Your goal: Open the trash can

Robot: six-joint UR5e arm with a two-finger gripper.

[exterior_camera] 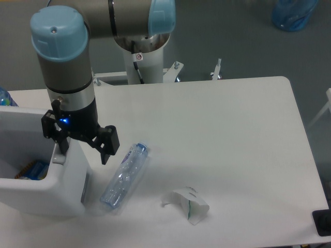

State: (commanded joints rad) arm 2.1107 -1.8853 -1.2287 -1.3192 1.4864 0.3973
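Overhead view of a white table (pixel 222 134). The trash can (pixel 62 194), a white boxy bin, stands at the near left corner with its top open; coloured items lie inside at the near edge. The gripper (pixel 83 150) hangs over the bin's right rim, its black fingers (pixel 108 147) spread wide and holding nothing: one finger sits at the rim, the other just outside the bin. A clear plastic bottle (pixel 124 175) lies on its side just right of the bin. A crumpled white paper scrap (pixel 189 204) lies nearer, further right.
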